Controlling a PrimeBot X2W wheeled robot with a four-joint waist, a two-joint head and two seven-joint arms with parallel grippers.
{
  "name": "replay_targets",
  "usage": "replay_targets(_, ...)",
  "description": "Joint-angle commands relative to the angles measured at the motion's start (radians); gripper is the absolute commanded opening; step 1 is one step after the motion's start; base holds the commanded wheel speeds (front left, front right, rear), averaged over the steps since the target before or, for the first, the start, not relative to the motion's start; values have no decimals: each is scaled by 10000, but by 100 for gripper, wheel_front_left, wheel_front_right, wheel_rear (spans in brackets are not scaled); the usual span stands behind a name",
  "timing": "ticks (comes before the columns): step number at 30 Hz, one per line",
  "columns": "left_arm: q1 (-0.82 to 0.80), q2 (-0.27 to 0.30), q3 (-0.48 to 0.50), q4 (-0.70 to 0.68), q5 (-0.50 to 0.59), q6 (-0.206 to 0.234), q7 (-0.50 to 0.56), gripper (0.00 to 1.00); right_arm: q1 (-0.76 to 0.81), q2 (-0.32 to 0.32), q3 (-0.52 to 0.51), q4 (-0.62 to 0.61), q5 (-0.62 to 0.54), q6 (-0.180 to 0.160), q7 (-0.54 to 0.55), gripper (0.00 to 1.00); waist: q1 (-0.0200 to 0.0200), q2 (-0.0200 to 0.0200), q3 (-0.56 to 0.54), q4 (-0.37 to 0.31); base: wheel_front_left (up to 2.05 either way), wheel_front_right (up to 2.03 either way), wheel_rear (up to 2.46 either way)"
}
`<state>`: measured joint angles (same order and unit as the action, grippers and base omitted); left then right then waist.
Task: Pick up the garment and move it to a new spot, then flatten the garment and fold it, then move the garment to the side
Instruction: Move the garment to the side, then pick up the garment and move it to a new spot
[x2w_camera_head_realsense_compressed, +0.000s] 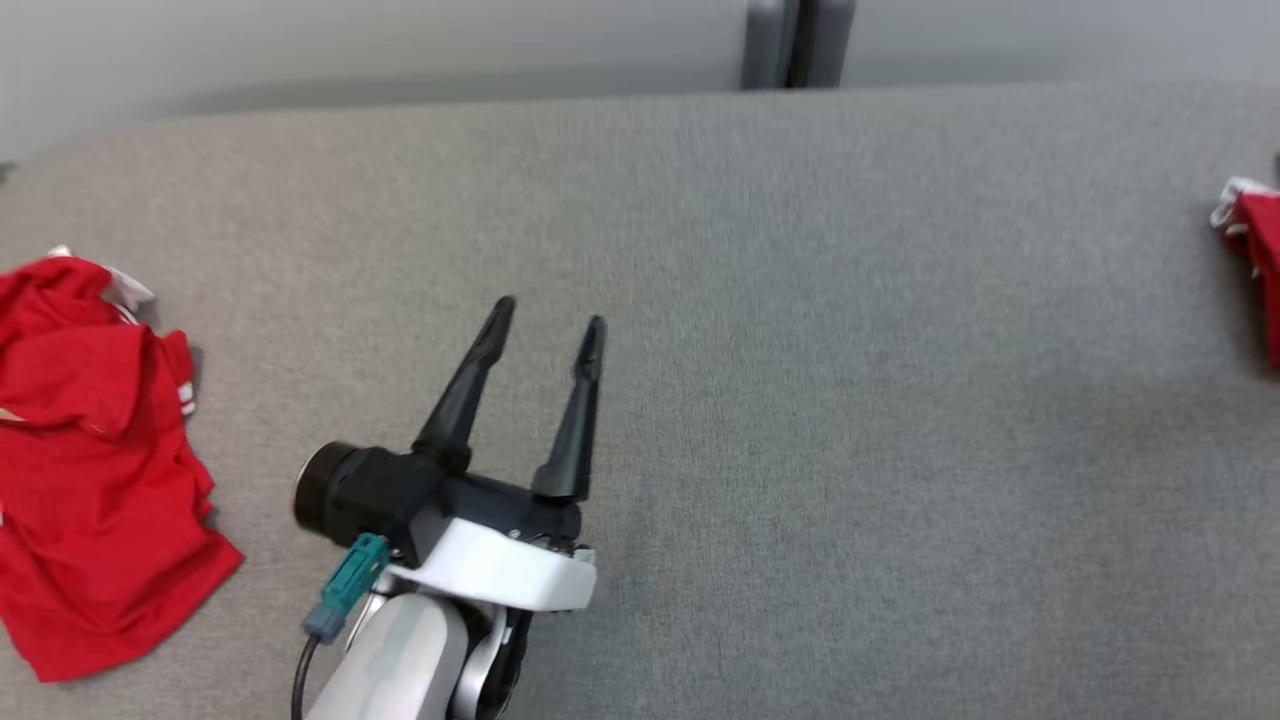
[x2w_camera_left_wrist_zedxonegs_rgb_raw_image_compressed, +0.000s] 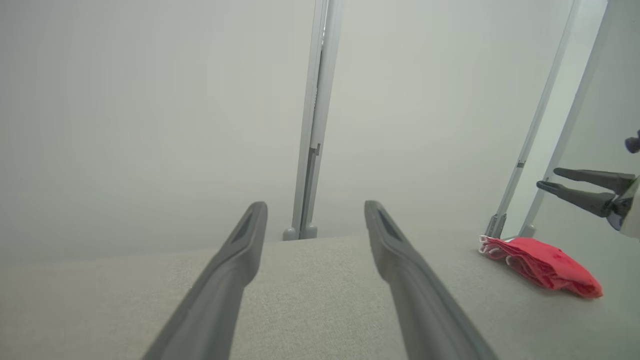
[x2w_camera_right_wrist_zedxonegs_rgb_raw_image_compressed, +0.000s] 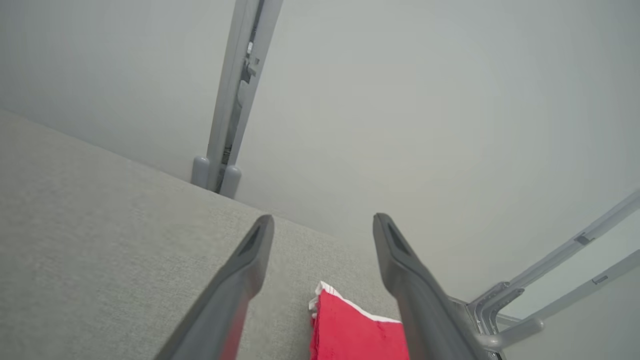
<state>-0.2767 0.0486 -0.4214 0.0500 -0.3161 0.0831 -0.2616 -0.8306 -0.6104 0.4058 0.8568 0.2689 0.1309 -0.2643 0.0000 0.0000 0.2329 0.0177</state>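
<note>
The folded garment (x2w_camera_right_wrist_zedxonegs_rgb_raw_image_compressed: 355, 330) lies at the bench's (x2w_camera_head_realsense_compressed: 800, 300) right edge, under the right gripper (x2w_camera_right_wrist_zedxonegs_rgb_raw_image_compressed: 323, 220), whose fingers are spread and hold nothing. The set-down looks done, so the arm should lift straight up to keep any layer from dragging. The left gripper (x2w_camera_head_realsense_compressed: 551, 312), fingers also spread, hovers near the front edge. The head view adds a crumpled red garment (x2w_camera_head_realsense_compressed: 90, 470) at the left edge. The left wrist view shows the right fingers clear above the fold.

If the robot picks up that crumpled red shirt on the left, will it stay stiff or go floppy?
Probably floppy: the red shirt lies in soft wrinkles, so it would likely droop from wherever it's pinched. It looks thin, so likely light. On the cloth-covered table, a push would probably bunch it rather than slide it.
</note>
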Motion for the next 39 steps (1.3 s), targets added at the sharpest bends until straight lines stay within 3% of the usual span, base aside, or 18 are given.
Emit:
replay_targets(1,318,43,290,88,83,12,-25,100,630,333,-294,-510,-4,-2,-15,100,0,0,-895,223,0,0,0)
replay_targets(13,1713,39,1625,406,-32,116,-26,100,4075,2319,-2083,-3922,174,-2,-17,100,0,0,-2166,707,0,0,0)
replay_targets(22,2607,40,2198,778,134,-248,-25,100,6557,4175,-3120,-5500,-425,-2,-15,100,0,0,-2587,867,0,0,0)
replay_targets(28,2836,39,2127,918,275,-273,-26,100,7324,4570,-3022,-5854,-1113,-2,-17,100,0,0,-2701,880,0,0,0)
replay_targets(39,2874,42,2071,1083,265,-183,-26,100,7650,5015,-3178,-5866,-1169,-2,-15,100,0,0,-2799,823,0,0,0)
